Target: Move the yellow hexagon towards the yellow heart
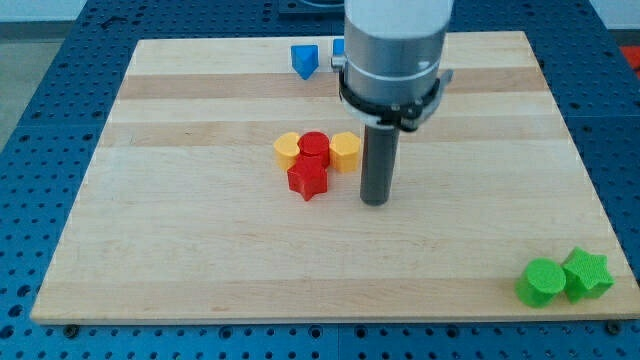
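Two yellow blocks sit near the board's middle. The left one (288, 150) looks like the yellow heart. The right one (345, 152) looks like the yellow hexagon, though the shapes are hard to make out. A red round block (314, 145) sits between them and touches both. A red star (308, 180) lies just below it. My tip (374, 203) rests on the board to the lower right of the right yellow block, a small gap away, and touches no block.
A blue block (304, 60) lies near the view's top, and a second blue block (338, 48) is partly hidden behind the arm. A green round block (541, 282) and a green star (587, 274) sit at the wooden board's (180, 250) bottom right corner.
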